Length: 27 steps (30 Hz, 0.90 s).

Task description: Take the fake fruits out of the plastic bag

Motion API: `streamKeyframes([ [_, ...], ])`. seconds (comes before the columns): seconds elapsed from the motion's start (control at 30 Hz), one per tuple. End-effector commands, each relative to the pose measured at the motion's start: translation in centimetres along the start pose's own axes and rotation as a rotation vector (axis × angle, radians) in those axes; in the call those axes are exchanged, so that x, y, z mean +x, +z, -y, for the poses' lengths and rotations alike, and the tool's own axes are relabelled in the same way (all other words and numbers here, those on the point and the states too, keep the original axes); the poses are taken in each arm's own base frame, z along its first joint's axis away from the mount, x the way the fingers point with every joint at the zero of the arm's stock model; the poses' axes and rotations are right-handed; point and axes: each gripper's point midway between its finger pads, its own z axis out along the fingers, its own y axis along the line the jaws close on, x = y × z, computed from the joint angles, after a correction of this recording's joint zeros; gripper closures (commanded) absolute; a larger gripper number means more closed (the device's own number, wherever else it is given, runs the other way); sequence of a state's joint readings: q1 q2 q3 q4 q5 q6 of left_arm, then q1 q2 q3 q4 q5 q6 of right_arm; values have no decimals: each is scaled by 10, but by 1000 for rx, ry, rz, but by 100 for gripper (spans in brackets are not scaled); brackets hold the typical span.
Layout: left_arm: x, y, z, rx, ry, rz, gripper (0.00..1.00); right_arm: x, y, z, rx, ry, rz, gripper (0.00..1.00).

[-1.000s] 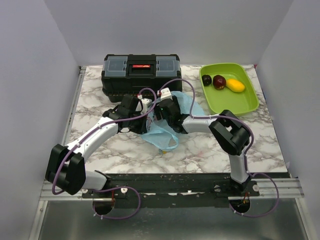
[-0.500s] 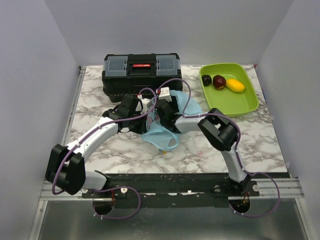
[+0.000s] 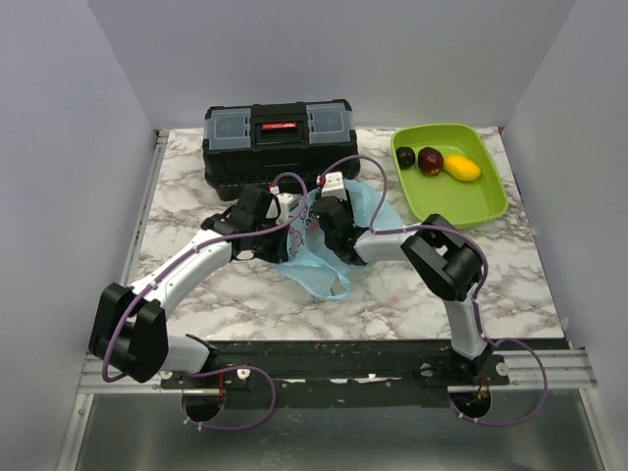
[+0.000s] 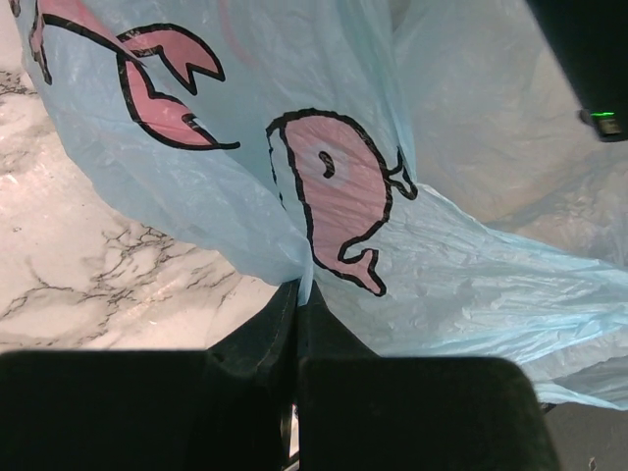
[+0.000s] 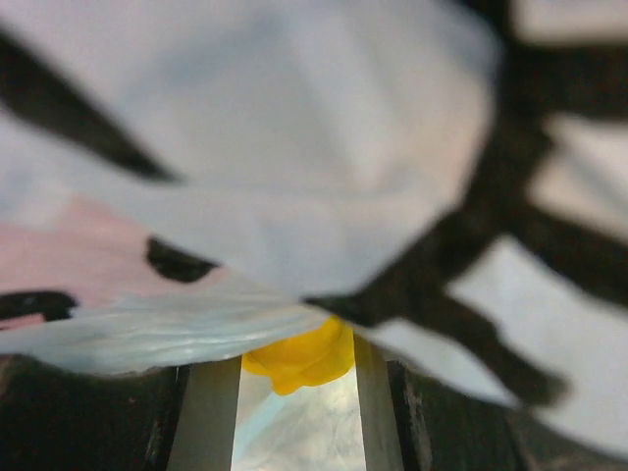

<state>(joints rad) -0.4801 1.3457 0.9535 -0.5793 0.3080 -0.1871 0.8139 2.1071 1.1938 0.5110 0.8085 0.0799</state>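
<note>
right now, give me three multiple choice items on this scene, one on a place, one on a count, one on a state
1. Where on the table does the green tray sit?
A. far right corner
B. near left corner
C. dead centre

2. How many pieces lie in that tray?
A. one
B. three
C. five

3. The left hand is:
A. open above the tray
B. open and holding nothing
C. shut on the plastic bag

Answers:
1 A, since the top view shows the tray at the far right of the marble top.
2 B, since a dark purple fruit, a dark red fruit and a yellow fruit lie in it.
3 C, since the left wrist view shows its fingers closed together on a pinched fold of the bag.
</note>
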Motion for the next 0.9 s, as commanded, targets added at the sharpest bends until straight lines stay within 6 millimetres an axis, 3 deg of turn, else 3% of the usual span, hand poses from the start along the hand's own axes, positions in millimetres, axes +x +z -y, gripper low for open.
streamKeyframes([
  [0.0, -4, -5, 8, 25, 20, 5, 100, 3, -20, -13, -160, 52, -59, 77],
  [0.2, -4, -6, 7, 21, 20, 9, 100, 6, -45, -16, -266, 120, -115, 83],
  [0.43, -5, -6, 8, 23, 20, 10, 100, -16, -74, -12, -359, 203, -124, 83],
  [0.6, -5, -6, 8, 22, 20, 11, 100, -29, -99, -31, -518, 272, -163, 83],
  [0.87, -5, -6, 7, 19, 20, 8, 100, -35, -132, -41, -659, 342, -239, 85],
])
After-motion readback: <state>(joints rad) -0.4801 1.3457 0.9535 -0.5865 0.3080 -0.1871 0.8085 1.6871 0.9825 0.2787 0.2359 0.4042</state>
